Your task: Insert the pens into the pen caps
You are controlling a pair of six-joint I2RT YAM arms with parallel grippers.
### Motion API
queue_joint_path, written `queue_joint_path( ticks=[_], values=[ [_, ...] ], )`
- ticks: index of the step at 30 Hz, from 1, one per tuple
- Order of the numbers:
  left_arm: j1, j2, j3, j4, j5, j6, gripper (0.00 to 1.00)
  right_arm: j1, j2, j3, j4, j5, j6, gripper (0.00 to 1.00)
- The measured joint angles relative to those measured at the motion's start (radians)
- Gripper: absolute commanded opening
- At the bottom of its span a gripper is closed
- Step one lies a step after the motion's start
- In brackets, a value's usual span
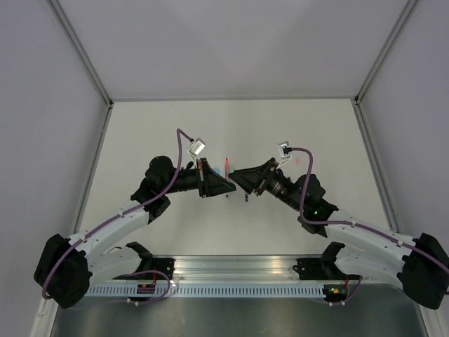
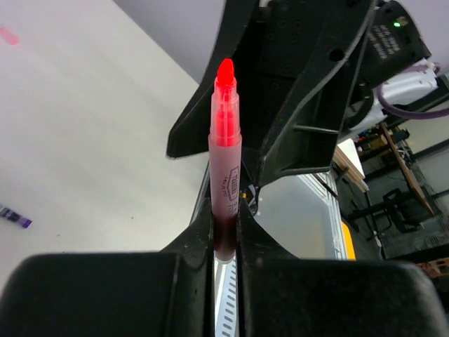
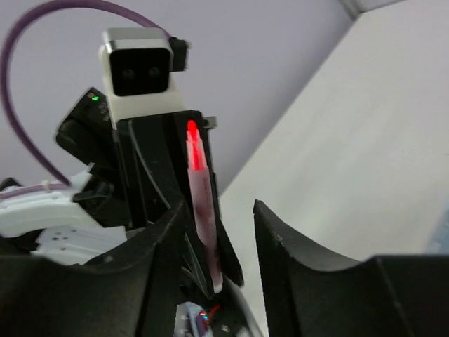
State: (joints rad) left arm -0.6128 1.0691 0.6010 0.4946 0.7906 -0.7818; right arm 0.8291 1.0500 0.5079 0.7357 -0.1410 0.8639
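As L fingers (image 2: 105,295) pinch pen (image 2: 226,161), R fingers (image 3: 309,274) gape.

Lower end of the red pen (image 2: 226,140) is hiding inside the left gripper (image 2: 225,235); two dark specks (image 1: 245,200) are reading too small to identify.

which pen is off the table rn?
The red-pink pen, tip up, clamped in the left gripper. The dark purple piece lies loose on the table.

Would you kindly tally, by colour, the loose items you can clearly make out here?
Red pen: 0
Dark small pieces: 2
Pale pink piece: 1
Total: 3
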Motion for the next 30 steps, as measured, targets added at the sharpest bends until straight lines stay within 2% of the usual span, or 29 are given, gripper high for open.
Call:
queue_joint_path(
  ticks=[6,9,12,15,20,24,30],
  values=[
    [0.002,-0.018,0.004,-0.142,-0.077,0.109,0.02,0.0,-0.208,0.033,-0.428,0.216,-0.182,0.55],
    [0.005,-0.019,0.005,-0.203,-0.113,0.15,0.02,-0.015,-0.234,0.083,-0.612,0.347,-0.258,0.57],
    [0.007,-0.019,0.003,-0.233,-0.145,0.178,0.02,-0.092,-0.198,0.148,-0.748,0.452,-0.316,0.56],
    [0.007,-0.018,-0.011,-0.233,-0.166,0.201,0.02,-0.245,-0.069,0.263,-0.859,0.493,-0.365,0.56],
    [0.008,-0.002,-0.057,-0.225,-0.17,0.219,0.02,-0.452,0.261,0.535,-1.022,0.486,-0.439,0.56],
    [0.008,0.021,-0.064,-0.224,-0.168,0.223,0.02,-0.56,0.505,0.714,-1.118,0.431,-0.492,0.56],
    [0.008,0.023,-0.074,-0.187,-0.153,0.222,0.02,-0.656,0.74,0.826,-1.239,0.366,-0.564,0.54]
  ],
)
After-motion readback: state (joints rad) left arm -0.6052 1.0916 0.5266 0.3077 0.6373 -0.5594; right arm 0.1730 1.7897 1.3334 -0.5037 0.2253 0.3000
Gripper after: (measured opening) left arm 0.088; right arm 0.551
